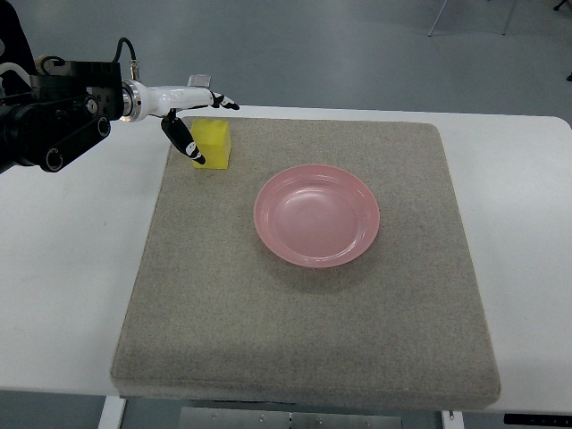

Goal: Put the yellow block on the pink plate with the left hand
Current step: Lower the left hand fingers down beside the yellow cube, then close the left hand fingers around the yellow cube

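The yellow block [217, 146] sits on the grey mat near its far left corner. My left hand [217, 134] reaches in from the left edge and hovers at the block with its fingers spread. The thumb [188, 143] hangs down over the block's left face, while the other fingers [222, 103] stretch out just beyond its far edge with a small gap showing. The block looks to be resting on the mat, not lifted. The pink plate [316, 215] lies empty in the middle of the mat, to the right of the block and nearer to me.
The grey felt mat [304, 331] covers most of the white table [71, 295]. My left forearm's black housing [54, 121] fills the top left corner. Grey floor and chair legs [442, 18] show beyond the table's far edge.
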Robot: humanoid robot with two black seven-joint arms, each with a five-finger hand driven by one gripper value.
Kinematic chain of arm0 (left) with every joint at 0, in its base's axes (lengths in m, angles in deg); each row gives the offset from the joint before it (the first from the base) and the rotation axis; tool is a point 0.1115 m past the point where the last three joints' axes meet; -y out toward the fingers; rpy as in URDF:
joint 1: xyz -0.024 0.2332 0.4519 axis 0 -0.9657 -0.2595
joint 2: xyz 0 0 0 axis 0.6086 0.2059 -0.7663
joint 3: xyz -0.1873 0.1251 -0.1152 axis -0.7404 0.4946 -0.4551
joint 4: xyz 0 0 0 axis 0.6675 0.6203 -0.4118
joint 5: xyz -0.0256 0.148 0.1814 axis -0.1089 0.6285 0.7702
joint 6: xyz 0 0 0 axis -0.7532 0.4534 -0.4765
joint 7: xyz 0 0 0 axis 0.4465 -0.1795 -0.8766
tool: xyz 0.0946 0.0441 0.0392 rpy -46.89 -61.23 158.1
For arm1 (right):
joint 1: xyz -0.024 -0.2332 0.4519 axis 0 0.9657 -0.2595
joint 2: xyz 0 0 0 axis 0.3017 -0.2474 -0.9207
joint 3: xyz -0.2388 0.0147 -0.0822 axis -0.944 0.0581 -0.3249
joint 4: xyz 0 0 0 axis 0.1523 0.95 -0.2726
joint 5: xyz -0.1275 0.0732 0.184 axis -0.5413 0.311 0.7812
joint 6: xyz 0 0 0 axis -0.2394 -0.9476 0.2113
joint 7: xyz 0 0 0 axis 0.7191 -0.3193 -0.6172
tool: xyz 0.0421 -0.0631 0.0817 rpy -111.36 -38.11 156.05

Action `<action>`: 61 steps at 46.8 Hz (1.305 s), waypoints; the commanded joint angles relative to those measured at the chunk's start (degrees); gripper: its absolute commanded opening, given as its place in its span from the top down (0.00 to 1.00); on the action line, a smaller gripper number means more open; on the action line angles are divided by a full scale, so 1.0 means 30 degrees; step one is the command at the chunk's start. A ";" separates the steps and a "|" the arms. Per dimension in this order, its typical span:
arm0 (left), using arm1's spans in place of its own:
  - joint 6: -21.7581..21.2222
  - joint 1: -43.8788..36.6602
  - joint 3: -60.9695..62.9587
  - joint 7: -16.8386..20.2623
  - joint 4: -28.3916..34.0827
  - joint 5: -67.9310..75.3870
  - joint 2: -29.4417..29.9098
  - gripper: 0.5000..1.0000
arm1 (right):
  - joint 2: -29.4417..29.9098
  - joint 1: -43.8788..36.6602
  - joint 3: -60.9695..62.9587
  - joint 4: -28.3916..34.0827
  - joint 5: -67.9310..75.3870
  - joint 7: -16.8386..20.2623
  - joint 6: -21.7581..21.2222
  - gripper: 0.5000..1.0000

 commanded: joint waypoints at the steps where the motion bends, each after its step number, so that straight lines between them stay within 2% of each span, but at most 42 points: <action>1: -0.0001 -0.0001 -0.0009 0.0004 -0.0026 0.0001 -0.0002 0.02 | 0.0000 0.0000 0.0000 0.0000 0.0000 0.0001 0.0002 0.15; 11: -0.0001 -0.0352 0.0050 0.0033 0.0032 0.0001 -0.0002 0.06 | 0.0000 0.0000 0.0000 0.0000 0.0000 0.0001 0.0002 0.15; 14: -0.0031 -0.0353 0.0050 0.0033 0.0207 0.0001 -0.0002 0.12 | 0.0000 0.0000 0.0000 0.0000 0.0000 0.0001 0.0002 0.15; 27: -0.0060 -0.0733 0.0050 0.0062 0.0765 0.0001 -0.0470 0.12 | 0.0000 0.0000 0.0000 0.0000 0.0000 0.0001 0.0002 0.15; 35: -0.0675 -0.0938 0.0050 0.0092 0.0794 0.0030 -0.0529 0.14 | 0.0000 0.0000 0.0000 0.0000 0.0000 0.0001 0.0002 0.15; 41: -0.0792 -0.0939 0.0050 0.0062 0.0852 0.0030 -0.0529 0.33 | 0.0000 0.0000 0.0000 0.0000 0.0000 0.0001 0.0002 0.15; 49: -0.1231 -0.0939 0.0050 0.0062 0.1233 0.0030 -0.0705 0.45 | 0.0000 0.0000 0.0000 0.0000 0.0000 0.0001 0.0002 0.15; 52: -0.1407 -0.0939 0.0050 0.0062 0.1292 0.0030 -0.0705 0.65 | 0.0000 0.0000 0.0000 0.0000 0.0000 0.0001 0.0002 0.15; 54: -0.1582 -0.0939 0.0050 0.0062 0.1292 0.0030 -0.0734 0.74 | 0.0000 0.0000 0.0000 0.0000 0.0000 0.0001 0.0002 0.15; 56: -0.1816 -0.0939 0.0050 0.0062 0.1292 0.0030 -0.0734 0.79 | 0.0000 0.0000 0.0000 0.0000 0.0000 0.0001 0.0002 0.15; 59: -0.2081 -0.0939 0.0050 0.0062 0.1292 0.0030 -0.0734 0.97 | 0.0000 0.0000 0.0000 0.0000 0.0000 0.0001 0.0002 0.15; 61: -0.2198 -0.0939 0.0050 0.0062 0.1292 0.0030 -0.0764 1.00 | 0.0000 0.0000 0.0000 0.0000 0.0000 0.0001 0.0002 0.15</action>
